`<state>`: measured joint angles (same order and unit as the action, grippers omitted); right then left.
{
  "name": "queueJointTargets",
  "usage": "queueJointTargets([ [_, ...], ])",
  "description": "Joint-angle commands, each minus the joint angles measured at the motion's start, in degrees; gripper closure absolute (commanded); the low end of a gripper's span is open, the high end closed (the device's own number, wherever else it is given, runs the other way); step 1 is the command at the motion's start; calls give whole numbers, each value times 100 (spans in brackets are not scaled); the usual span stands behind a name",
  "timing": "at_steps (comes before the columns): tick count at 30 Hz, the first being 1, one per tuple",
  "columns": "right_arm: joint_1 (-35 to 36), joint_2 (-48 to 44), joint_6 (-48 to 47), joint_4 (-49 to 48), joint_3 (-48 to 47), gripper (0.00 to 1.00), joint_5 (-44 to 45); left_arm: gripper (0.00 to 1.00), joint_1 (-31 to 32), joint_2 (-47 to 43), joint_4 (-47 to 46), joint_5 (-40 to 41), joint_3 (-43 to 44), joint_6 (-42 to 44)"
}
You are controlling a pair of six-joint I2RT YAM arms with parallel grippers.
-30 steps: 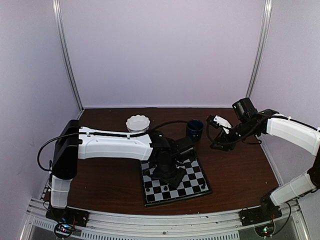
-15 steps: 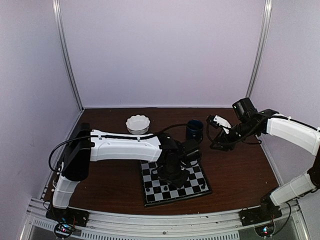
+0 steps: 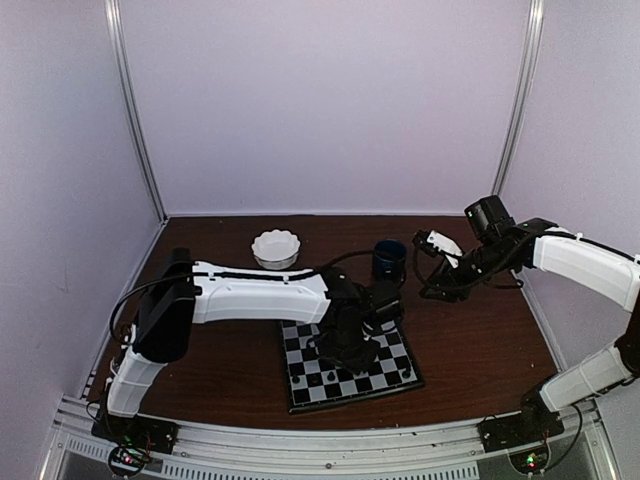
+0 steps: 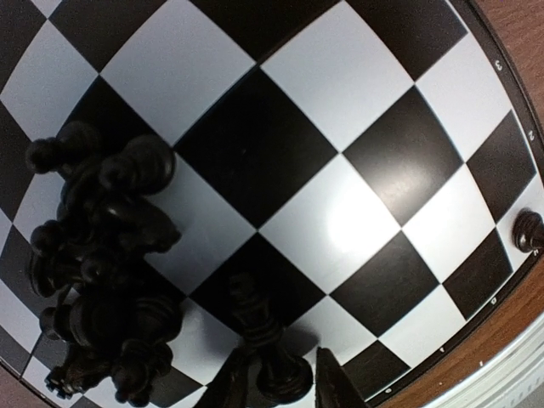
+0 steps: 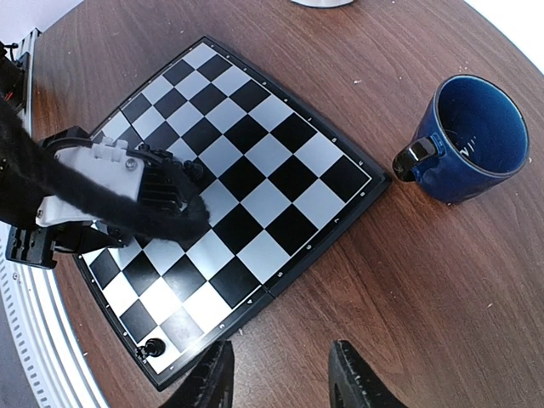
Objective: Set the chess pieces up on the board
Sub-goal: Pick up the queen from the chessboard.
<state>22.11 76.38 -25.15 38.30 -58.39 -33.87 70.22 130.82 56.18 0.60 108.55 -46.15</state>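
The board (image 3: 392, 368) lies at the table's front centre. My left gripper (image 3: 347, 345) hangs low over its middle. In the left wrist view the left gripper (image 4: 280, 387) is shut on a black chess piece (image 4: 270, 353), held just above the board (image 4: 340, 76). A heap of several black pieces (image 4: 102, 272) lies on the squares to its left. A lone pawn (image 4: 528, 229) stands at the board's right edge. My right gripper (image 3: 428, 285) is open and empty above bare table right of the board; its fingers (image 5: 212, 382) frame wood only. One pawn (image 5: 153, 346) stands on a corner square.
A dark blue mug (image 3: 389, 258) stands just behind the board's far right corner, also in the right wrist view (image 5: 472, 136). A white scalloped bowl (image 3: 276, 247) sits at the back left. The left arm (image 5: 93, 187) covers the board's left part.
My left arm has reached further right over the board, its gripper shifting right. The right arm has not moved.
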Motion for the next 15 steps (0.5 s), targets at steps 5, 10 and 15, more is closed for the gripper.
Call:
queueJointTargets([
  [5,-22,-180,-20,37,-35,60,-102,80,-26,-261,86,23,-29,452],
  [10,-129,-385,300,38,-184,60,-252,82,-39,-1222,-749,276,-788,1258],
  [15,-319,-175,758,315,-789,59,-1113,84,-35,-2307,-2254,245,-1912,1886],
])
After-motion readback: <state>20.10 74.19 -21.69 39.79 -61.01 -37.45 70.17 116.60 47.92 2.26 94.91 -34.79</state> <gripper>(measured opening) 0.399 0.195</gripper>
